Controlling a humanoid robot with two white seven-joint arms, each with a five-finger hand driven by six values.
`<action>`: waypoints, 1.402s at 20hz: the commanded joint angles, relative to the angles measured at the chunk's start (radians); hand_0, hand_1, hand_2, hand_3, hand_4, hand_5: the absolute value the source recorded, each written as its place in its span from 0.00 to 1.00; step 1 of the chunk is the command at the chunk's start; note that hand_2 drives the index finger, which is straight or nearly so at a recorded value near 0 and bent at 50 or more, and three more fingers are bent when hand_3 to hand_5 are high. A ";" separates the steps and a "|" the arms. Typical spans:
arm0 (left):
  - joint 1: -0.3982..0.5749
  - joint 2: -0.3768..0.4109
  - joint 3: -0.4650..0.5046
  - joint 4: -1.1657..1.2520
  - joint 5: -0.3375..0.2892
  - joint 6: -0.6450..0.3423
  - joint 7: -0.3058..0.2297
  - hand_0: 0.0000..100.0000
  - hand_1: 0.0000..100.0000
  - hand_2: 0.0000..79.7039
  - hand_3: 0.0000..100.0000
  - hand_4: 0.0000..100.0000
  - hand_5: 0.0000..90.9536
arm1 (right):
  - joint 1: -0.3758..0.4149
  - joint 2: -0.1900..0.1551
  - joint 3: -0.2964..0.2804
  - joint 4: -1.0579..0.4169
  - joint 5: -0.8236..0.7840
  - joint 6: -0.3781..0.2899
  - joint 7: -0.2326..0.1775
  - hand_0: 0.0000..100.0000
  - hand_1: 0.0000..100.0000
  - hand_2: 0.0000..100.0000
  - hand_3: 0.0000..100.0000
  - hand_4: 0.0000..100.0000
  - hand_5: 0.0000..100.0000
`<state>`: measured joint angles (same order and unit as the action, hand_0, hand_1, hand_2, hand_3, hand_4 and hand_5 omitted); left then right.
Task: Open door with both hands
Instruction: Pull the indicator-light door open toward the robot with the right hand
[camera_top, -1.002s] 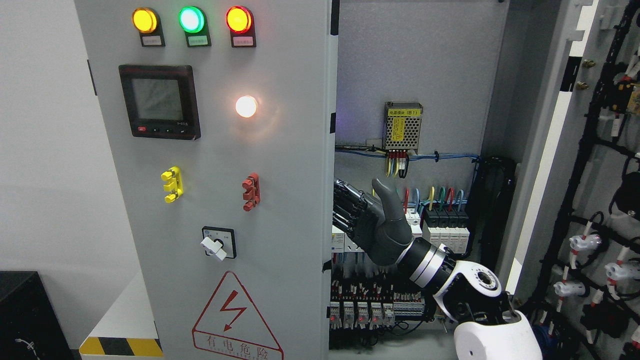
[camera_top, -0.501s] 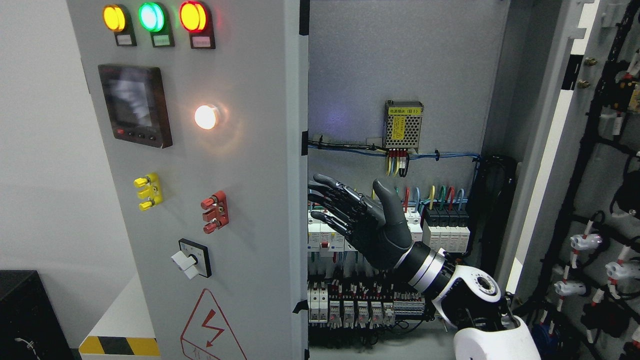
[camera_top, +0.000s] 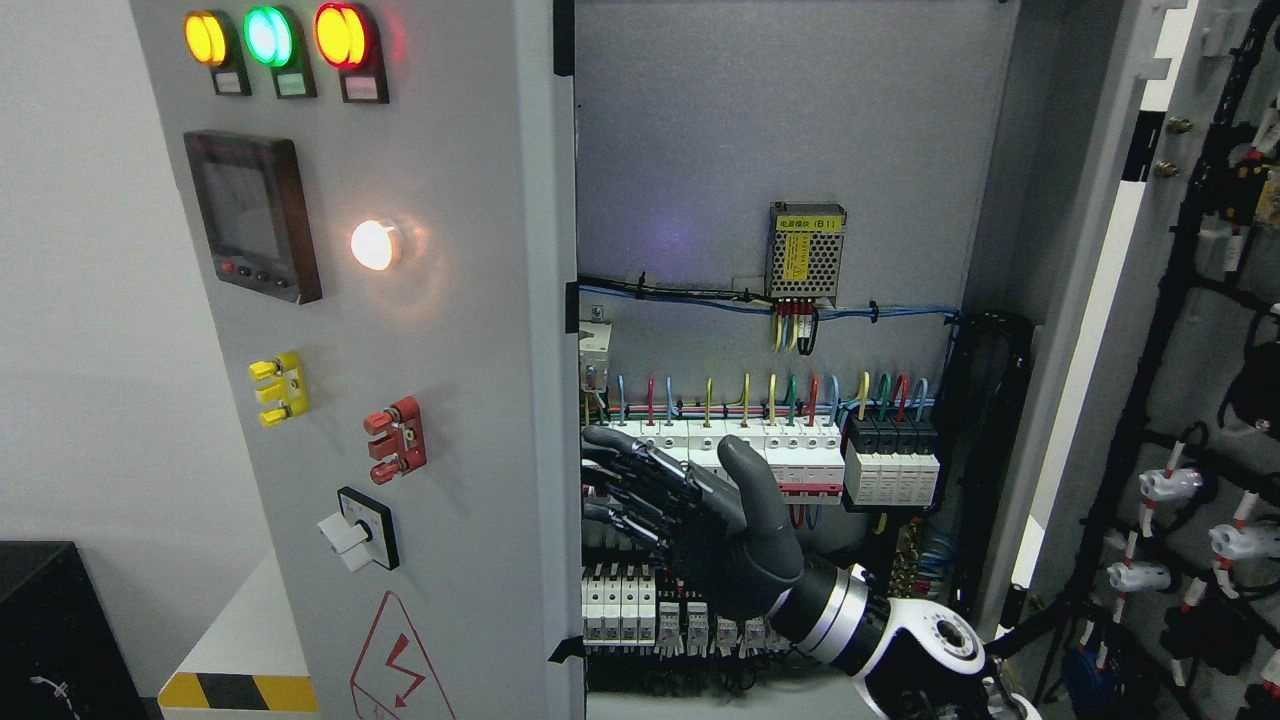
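Observation:
The grey left cabinet door (camera_top: 460, 360) stands swung out to the left, carrying three lamps, a meter screen (camera_top: 250, 215), a lit white lamp and a rotary switch (camera_top: 355, 530). The right door (camera_top: 1200, 330) is wide open at the far right, its inner wiring showing. My right hand (camera_top: 680, 505), dark with spread straight fingers and thumb up, hovers inside the cabinet opening just right of the left door's edge, holding nothing. It sits in front of the white breaker row (camera_top: 740, 445). My left arm is out of sight.
Inside the cabinet, a yellow-labelled power supply (camera_top: 806, 252) hangs on the back plate above coloured wires and black breakers (camera_top: 890, 455). Relay rows fill the bottom. A black box (camera_top: 60, 630) and a hazard-striped ledge (camera_top: 235, 690) sit lower left.
The left door has swung further open to the left, exposing more of the breaker row. My right hand has dropped lower and moved left, fingers still spread.

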<state>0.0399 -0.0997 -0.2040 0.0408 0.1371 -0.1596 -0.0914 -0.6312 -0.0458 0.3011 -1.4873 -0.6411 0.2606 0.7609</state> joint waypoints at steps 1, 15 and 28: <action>0.000 0.000 0.000 0.001 -0.001 0.000 -0.004 0.00 0.00 0.00 0.00 0.00 0.00 | 0.100 -0.040 0.158 -0.156 -0.017 0.026 0.006 0.00 0.00 0.00 0.00 0.00 0.00; 0.000 0.000 0.000 -0.001 0.001 0.000 -0.004 0.00 0.00 0.00 0.00 0.00 0.00 | 0.140 -0.042 0.240 -0.177 -0.008 0.046 0.005 0.00 0.00 0.00 0.00 0.00 0.00; 0.000 0.000 0.000 0.001 0.001 0.000 -0.004 0.00 0.00 0.00 0.00 0.00 0.00 | 0.131 -0.022 0.335 -0.177 -0.003 0.049 0.000 0.00 0.00 0.00 0.00 0.00 0.00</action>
<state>0.0399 -0.0997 -0.2040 0.0410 0.1369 -0.1596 -0.0953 -0.4974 -0.0755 0.5580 -1.6488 -0.6458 0.3107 0.7621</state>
